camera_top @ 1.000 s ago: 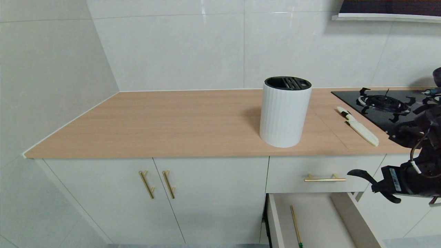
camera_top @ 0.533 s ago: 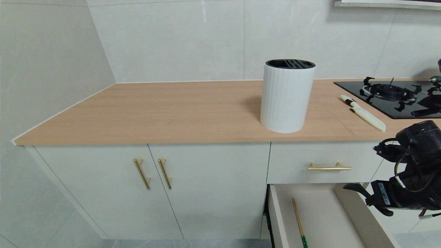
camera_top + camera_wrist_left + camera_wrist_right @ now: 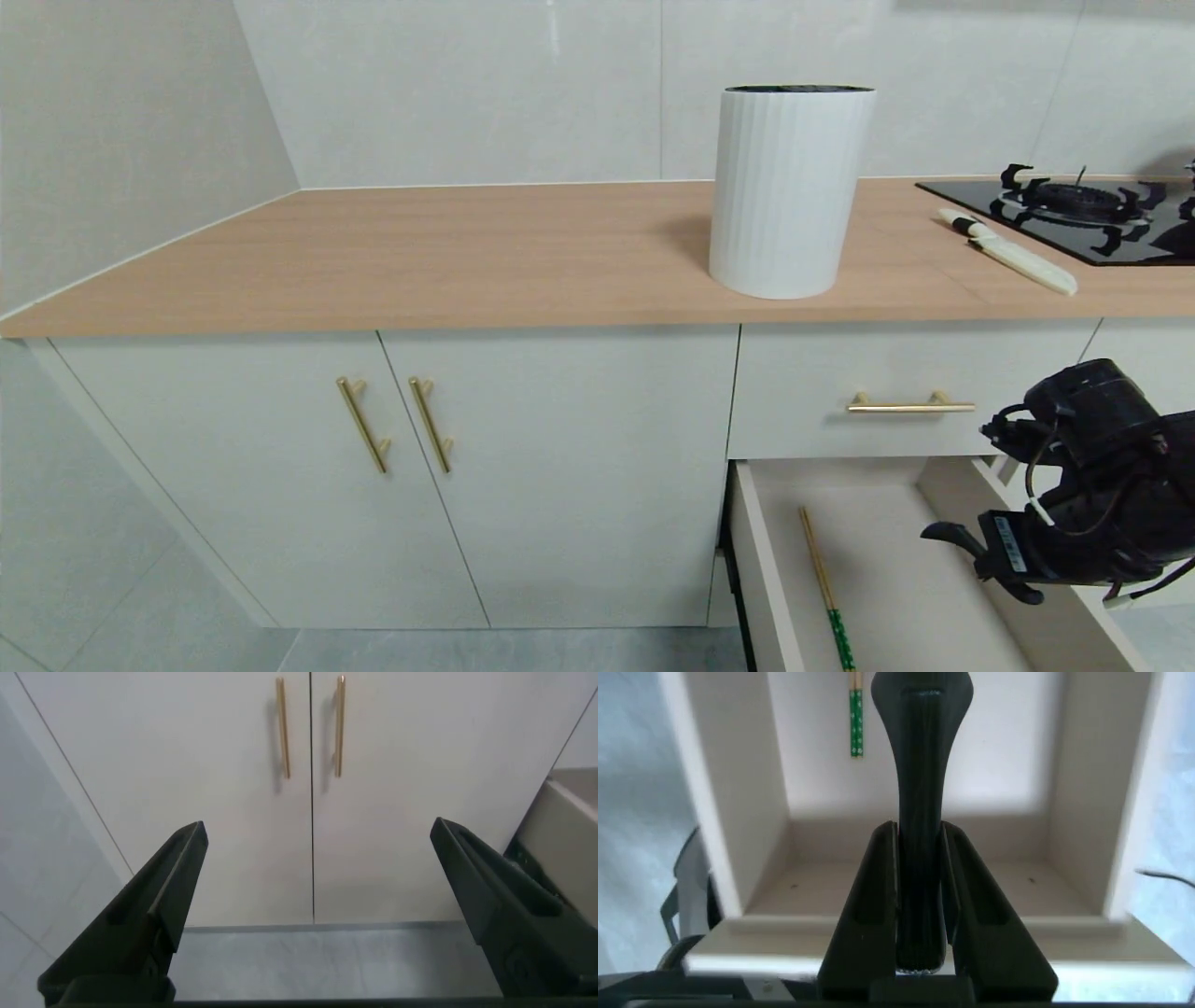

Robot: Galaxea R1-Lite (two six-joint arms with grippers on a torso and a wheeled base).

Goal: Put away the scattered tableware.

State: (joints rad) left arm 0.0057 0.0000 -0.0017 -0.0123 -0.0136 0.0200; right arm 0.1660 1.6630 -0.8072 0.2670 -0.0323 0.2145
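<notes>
My right gripper (image 3: 999, 560) is shut on a black spoon-like utensil (image 3: 947, 534), held over the open lower drawer (image 3: 896, 597). In the right wrist view the utensil (image 3: 920, 728) sticks out from between the shut gripper (image 3: 920, 835) above the drawer's inside (image 3: 999, 747). Wooden chopsticks with green ends (image 3: 826, 583) lie in the drawer, chopsticks (image 3: 856, 719). A cream-handled knife (image 3: 1008, 252) lies on the wooden counter. My left gripper (image 3: 318, 835) stands open, low in front of the cabinet doors.
A tall white ribbed utensil holder (image 3: 789, 191) stands on the counter (image 3: 467, 252). The black gas stove (image 3: 1074, 201) is at the right. A shut drawer with a gold handle (image 3: 910, 406) sits above the open one. Two cabinet doors with gold handles (image 3: 308, 728) are at the left.
The head camera has sunk, so the whole scene has shifted up. My right gripper with the black utensil has dropped from beside the upper drawer front to over the open drawer.
</notes>
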